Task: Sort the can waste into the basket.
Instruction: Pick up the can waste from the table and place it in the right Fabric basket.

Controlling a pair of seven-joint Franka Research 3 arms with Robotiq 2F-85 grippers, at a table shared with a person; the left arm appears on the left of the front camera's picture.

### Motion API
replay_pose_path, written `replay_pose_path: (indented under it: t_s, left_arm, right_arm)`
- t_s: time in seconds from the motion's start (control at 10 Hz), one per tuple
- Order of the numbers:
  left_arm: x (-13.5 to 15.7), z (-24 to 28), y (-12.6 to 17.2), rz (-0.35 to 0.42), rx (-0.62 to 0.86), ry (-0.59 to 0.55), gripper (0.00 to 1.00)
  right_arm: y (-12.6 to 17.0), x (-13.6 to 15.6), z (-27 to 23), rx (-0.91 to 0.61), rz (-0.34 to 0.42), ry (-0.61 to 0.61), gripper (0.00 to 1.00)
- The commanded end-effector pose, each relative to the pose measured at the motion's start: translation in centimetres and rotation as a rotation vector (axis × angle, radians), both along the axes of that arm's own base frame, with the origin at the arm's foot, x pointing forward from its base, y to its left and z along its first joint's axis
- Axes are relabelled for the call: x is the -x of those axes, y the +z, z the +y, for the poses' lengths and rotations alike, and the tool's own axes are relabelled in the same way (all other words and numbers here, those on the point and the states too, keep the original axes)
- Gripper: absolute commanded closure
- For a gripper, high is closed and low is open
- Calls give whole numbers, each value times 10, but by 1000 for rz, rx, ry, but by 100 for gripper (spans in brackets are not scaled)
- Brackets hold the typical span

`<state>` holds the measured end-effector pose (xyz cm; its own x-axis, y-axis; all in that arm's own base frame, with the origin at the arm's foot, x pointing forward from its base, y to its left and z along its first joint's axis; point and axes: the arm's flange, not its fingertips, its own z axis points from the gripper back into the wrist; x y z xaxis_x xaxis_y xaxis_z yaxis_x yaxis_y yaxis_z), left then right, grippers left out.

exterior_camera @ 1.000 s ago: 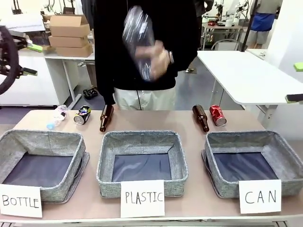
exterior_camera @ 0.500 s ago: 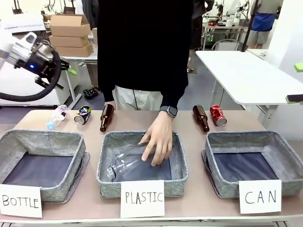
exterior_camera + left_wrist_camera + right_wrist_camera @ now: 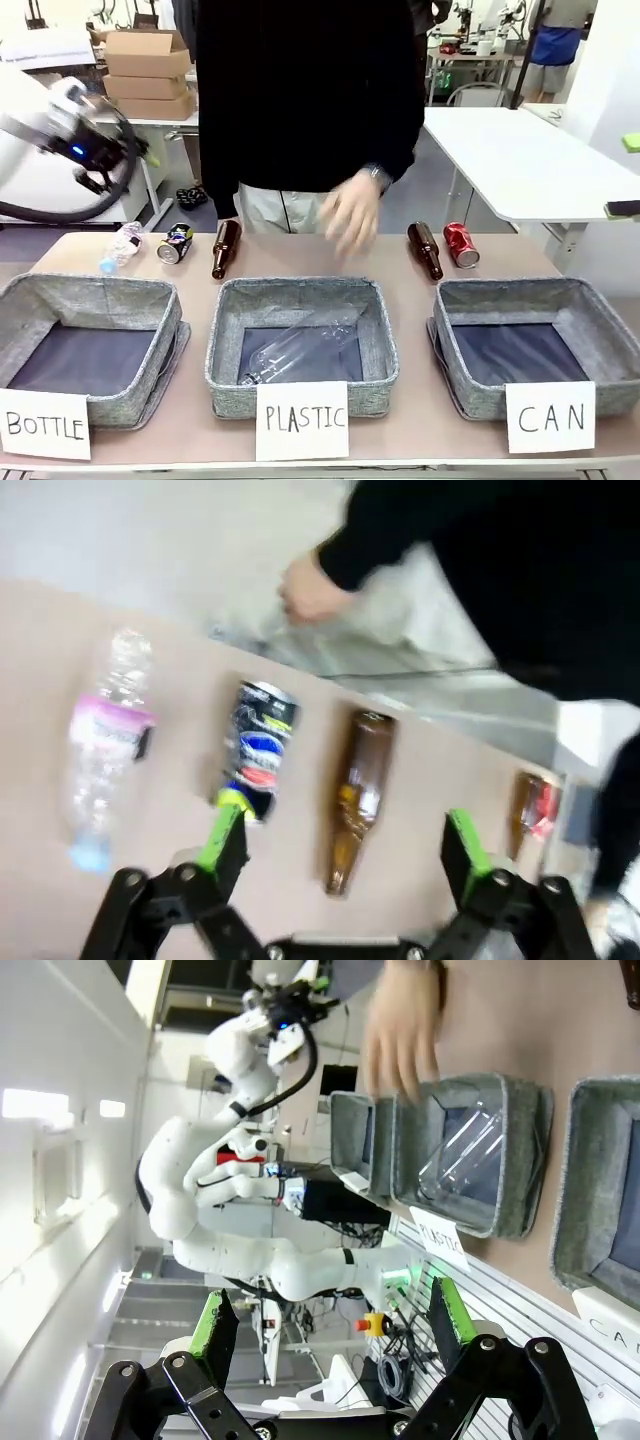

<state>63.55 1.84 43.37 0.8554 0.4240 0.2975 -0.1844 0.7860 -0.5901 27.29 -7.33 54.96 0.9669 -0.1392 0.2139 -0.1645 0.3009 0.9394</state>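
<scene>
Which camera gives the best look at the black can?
The left wrist view: the black can lies large, with coloured print. The front view shows it small and far. The right wrist view faces the baskets.

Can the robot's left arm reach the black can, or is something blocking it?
Probably yes. The left gripper hangs open above the table, and the black can lies uncovered between a plastic bottle and a brown bottle, touching neither. The person's hand is well clear.

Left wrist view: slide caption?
Open left claw facing black can and brown bottle lying on the table.
</scene>
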Motion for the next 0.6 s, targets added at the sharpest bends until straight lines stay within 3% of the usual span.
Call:
replay_pose_path:
  t_s: [0.0,0.2,0.5]
  left_arm:
    - [-41,-23,-31,130,-161,103,0]
    - [-56,-42,-51,218,-215,31,0]
    - [-77,-66,-81,293,-295,-23,0]
  right_arm:
    - [2,-2,1,-20,-33,4,0]
    - [2,-2,1,-20,-33,4,0]
    - [2,-2,1,-20,-33,4,0]
